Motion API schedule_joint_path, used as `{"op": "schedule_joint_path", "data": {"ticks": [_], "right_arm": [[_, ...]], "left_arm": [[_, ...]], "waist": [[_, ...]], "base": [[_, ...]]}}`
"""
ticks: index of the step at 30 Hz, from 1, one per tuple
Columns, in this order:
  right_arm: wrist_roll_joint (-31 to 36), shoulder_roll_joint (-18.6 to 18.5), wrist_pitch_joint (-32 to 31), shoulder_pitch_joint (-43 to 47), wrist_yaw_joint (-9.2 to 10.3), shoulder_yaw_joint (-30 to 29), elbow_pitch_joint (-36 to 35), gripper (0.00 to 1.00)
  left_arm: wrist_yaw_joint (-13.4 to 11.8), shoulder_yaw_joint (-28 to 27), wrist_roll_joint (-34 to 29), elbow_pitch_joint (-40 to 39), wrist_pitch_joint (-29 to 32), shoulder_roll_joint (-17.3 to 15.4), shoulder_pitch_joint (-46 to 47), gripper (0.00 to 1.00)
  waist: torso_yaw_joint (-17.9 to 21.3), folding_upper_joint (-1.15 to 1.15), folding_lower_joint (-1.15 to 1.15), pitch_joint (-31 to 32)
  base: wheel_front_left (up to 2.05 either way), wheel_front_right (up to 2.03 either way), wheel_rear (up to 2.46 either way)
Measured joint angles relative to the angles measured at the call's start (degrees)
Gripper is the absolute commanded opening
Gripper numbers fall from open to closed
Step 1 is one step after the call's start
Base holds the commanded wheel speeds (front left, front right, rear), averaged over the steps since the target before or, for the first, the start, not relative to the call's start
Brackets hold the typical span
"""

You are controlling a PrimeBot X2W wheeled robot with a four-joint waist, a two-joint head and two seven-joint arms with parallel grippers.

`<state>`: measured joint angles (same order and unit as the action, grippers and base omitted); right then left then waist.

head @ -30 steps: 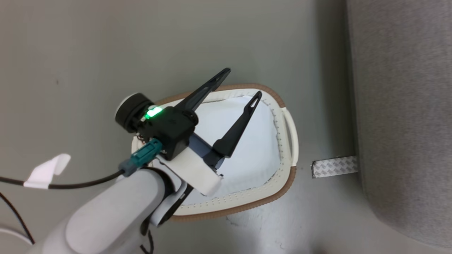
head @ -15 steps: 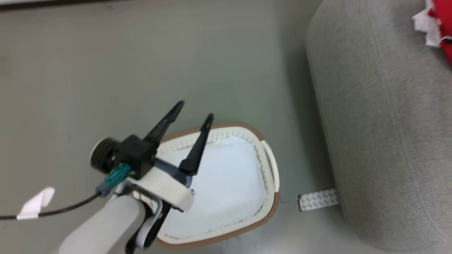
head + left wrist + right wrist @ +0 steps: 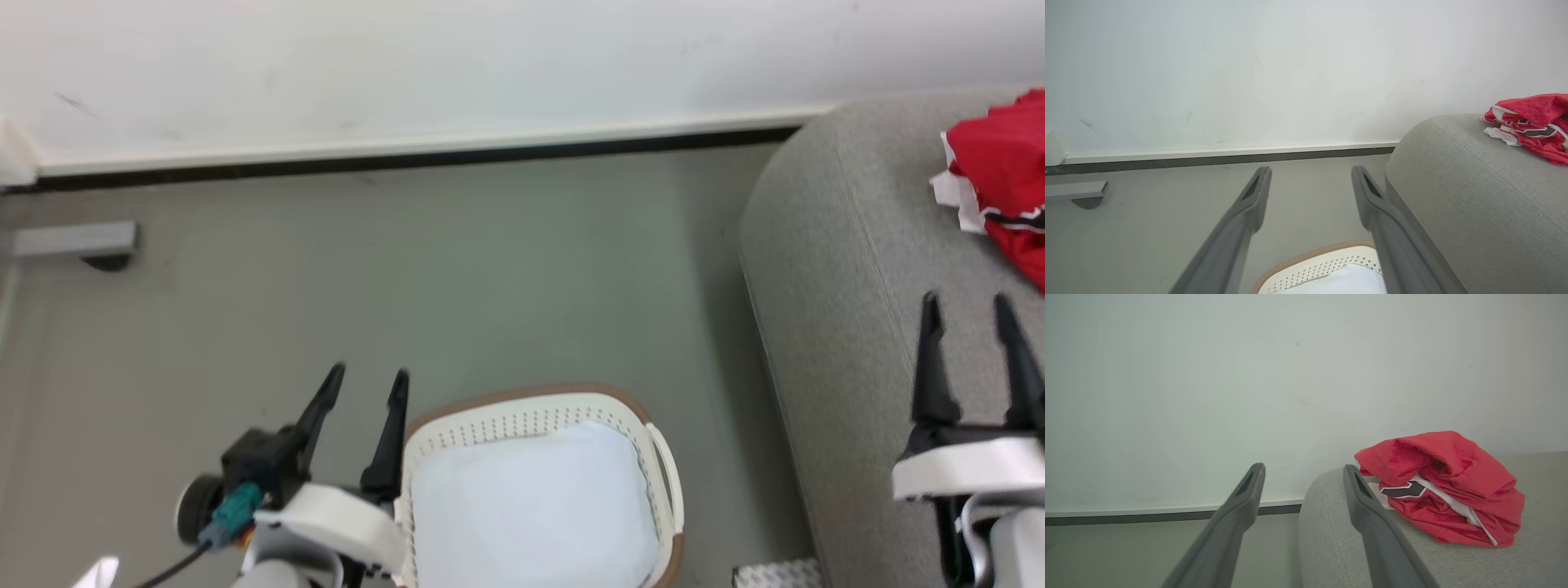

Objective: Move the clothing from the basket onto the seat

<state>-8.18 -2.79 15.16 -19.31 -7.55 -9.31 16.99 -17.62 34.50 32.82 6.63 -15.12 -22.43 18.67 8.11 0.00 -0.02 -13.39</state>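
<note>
Lower left, the left gripper is open and empty just beside the basket, which holds a white pad. Lower right, the right gripper is open, empty, over the seat. The jersey lies crumpled on the seat, upper right.

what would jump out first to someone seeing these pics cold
The red jersey, crumpled on the grey seat at the right, stands out most. Next, the cream basket on the floor beside it holds a white pad, with the left gripper and right gripper both open.
</note>
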Motion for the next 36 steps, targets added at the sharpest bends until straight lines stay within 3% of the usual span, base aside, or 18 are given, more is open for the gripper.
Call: {"op": "schedule_joint_path", "data": {"ticks": [8, 16, 25, 36], "right_arm": [[-0.9, 0.0, 0.0, 8.6, -0.01, 8.5, 0.9, 1.00], [-2.5, 0.0, 0.0, 13.5, 0.00, 10.3, 1.5, 1.00], [-2.5, 0.0, 0.0, 14.7, 0.00, 11.8, 2.8, 1.00], [-2.4, 0.0, 0.0, 14.7, 0.00, 12.2, 3.7, 1.00]], "left_arm": [[3.7, -11.1, -5.7, 3.2, 0.0, 5.3, -10.3, 1.00], [9.8, -19.9, -11.7, 5.7, 0.0, 10.0, -16.9, 1.00], [14.1, -26.5, -17.1, 8.4, 0.0, 14.5, -18.1, 1.00], [17.7, -31.2, -21.1, 9.8, 0.0, 17.1, -18.1, 1.00]], "waist": [[-2.5, 0.00, 0.00, 6.4], [-3.8, 0.00, 0.00, 11.1], [-4.0, 0.00, 0.01, 12.6], [-5.0, 0.00, 0.02, 12.9]], "base": [[0.00, 0.00, 0.00], [0.00, 0.00, 0.00], [0.00, 0.00, 0.00], [0.00, 0.00, 0.00]]}}
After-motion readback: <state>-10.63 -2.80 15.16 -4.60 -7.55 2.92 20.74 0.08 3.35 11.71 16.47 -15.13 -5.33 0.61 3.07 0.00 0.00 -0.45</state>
